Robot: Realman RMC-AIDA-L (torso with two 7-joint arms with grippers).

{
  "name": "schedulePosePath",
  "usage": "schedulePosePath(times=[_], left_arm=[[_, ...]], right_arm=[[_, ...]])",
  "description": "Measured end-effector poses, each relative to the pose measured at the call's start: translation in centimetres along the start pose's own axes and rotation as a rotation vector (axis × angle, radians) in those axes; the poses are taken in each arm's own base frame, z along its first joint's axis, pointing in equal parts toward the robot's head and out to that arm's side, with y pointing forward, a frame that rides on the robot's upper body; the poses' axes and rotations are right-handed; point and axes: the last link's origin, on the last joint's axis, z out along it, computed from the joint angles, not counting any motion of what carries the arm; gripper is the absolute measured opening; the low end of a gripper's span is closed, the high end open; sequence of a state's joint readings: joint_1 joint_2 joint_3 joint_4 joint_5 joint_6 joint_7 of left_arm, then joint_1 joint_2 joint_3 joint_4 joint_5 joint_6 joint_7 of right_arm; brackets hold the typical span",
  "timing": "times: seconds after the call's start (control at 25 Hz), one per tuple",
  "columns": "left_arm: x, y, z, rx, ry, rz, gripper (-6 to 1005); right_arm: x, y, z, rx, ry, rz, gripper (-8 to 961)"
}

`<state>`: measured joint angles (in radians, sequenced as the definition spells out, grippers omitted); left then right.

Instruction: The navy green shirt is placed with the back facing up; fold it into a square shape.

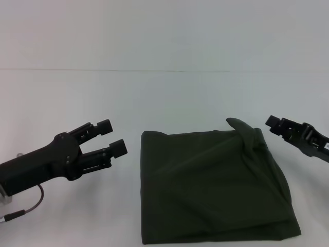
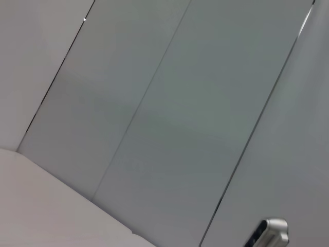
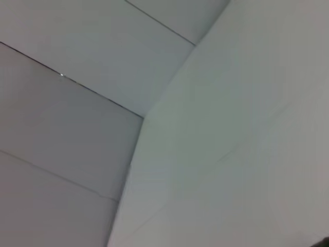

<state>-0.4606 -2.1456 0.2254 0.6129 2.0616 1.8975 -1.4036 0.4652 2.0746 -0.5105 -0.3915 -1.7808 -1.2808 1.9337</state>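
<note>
Table [image 1: 77,98], white, bears the shirt [image 1: 216,190], folded to a near-square at centre right, apart from both claws. One corner flap at its far right edge stands curled up, so the square is judged unfinished: press that flap flat and align the edges without dragging the layers. Left gripper [image 1: 114,136], jaws parted and empty, hovers left of the shirt. Right gripper [image 1: 275,123] hovers beside the flap; whether it is open cannot be told.

Plain dark olive-green shirt [image 1: 216,188], no print, on a white table [image 1: 72,216].
</note>
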Motion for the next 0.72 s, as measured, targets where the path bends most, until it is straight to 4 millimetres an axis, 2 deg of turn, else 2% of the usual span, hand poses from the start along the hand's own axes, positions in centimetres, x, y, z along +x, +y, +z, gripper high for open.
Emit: schedulePosePath(times=[0.16, 0.32, 0.52, 0.64, 0.72], left_arm=[[-0.1, 0.0, 0.1, -0.002, 0.003, -0.008, 946], [-0.2, 0.0, 0.4, -0.006, 0.006, -0.016, 946], [-0.2, -0.1, 0.5, -0.006, 0.007, -0.021, 947], [-0.2, -0.2, 0.5, -0.003, 0.007, -0.022, 947], [-0.2, -0.2, 0.5, -0.002, 0.007, -0.022, 947]], right_arm=[[1.0, 1.8, -1.0, -0.154, 0.005, -0.158, 396], [3.1, 3.7, -1.1, -0.306, 0.040, -0.353, 560], [5.1, 4.1, 0.6, -0.337, 0.087, -0.431, 665], [5.2, 3.8, 1.6, -0.303, 0.096, -0.434, 728], [5.0, 3.4, 2.0, -0.260, 0.096, -0.424, 724]])
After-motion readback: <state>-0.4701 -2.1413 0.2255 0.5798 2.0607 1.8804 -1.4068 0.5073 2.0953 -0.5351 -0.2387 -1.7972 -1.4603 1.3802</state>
